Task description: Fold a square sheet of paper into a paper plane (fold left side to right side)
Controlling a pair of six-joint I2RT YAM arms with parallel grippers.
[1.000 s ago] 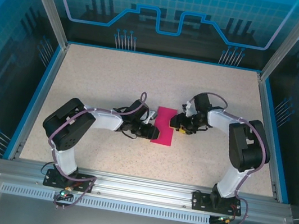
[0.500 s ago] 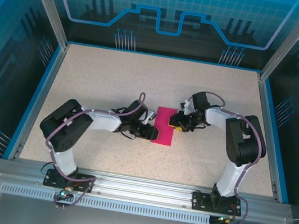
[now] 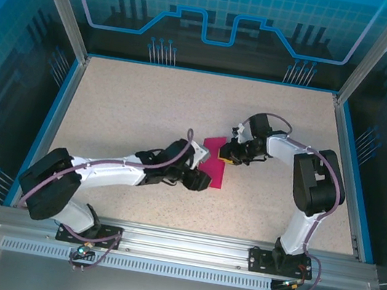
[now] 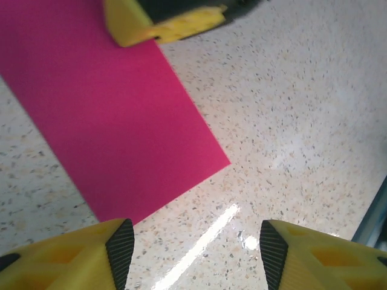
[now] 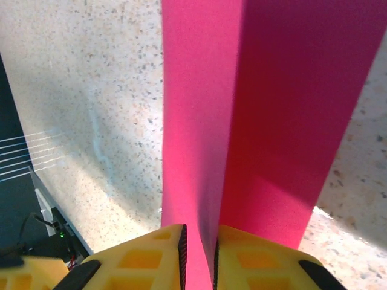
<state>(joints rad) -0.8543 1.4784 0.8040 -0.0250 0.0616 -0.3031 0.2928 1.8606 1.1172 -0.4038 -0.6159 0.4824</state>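
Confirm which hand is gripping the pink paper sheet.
The right hand: it pinches a lifted flap of the thin magenta-pink paper sheet. The left hand hangs open near the sheet's edge, holding nothing.

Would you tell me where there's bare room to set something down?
Bare: far half of the table to the back rail; the near strip between arm bases. Crowded: centre, left gripper and right gripper at the square sheet of paper.
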